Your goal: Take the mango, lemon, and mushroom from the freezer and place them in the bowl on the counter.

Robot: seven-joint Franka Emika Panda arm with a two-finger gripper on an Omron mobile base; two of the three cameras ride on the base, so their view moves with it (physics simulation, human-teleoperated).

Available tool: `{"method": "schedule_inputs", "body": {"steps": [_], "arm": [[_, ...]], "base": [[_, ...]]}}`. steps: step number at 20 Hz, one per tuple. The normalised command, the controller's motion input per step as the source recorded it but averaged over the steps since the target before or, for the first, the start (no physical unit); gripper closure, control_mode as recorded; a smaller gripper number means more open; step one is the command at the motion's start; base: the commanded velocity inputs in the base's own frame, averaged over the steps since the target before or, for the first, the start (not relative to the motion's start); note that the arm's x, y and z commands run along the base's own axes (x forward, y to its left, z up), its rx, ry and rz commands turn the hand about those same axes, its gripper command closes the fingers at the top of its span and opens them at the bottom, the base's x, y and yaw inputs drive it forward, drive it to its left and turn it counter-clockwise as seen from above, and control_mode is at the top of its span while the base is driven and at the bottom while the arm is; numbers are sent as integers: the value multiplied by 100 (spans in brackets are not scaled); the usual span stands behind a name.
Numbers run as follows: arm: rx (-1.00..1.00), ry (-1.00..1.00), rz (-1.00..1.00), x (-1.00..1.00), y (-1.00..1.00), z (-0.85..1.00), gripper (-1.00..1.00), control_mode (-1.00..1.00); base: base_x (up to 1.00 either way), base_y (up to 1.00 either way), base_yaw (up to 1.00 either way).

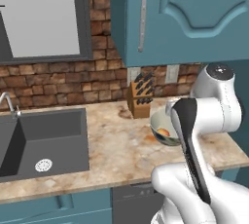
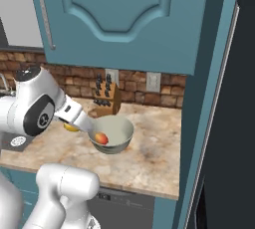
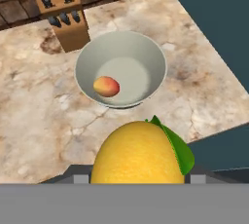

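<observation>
Above the counter, my gripper pinches the lemon, short of the bowl holding the mango.

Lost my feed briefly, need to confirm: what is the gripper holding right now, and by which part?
The gripper holds the lemon, clamped across its sides; the exact contact is hidden. The mango already lies in the bowl.

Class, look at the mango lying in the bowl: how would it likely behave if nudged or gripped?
The mango looks round and smooth, so a nudge would probably roll it. The bowl's curved wall would likely send it back toward the bottom. Its even, unwrinkled skin suggests a firm fruit that could slip between narrow fingers.
</observation>
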Motion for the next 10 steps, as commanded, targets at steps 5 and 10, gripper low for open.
{"method": "schedule_inputs", "body": {"steps": [5,10], "arm": [[0,21,-8,100,-30,-30,100,-100],[0,20,-1,100,-12,-68,100,-100]], "base": [[0,0,0],[0,0,0]]}}
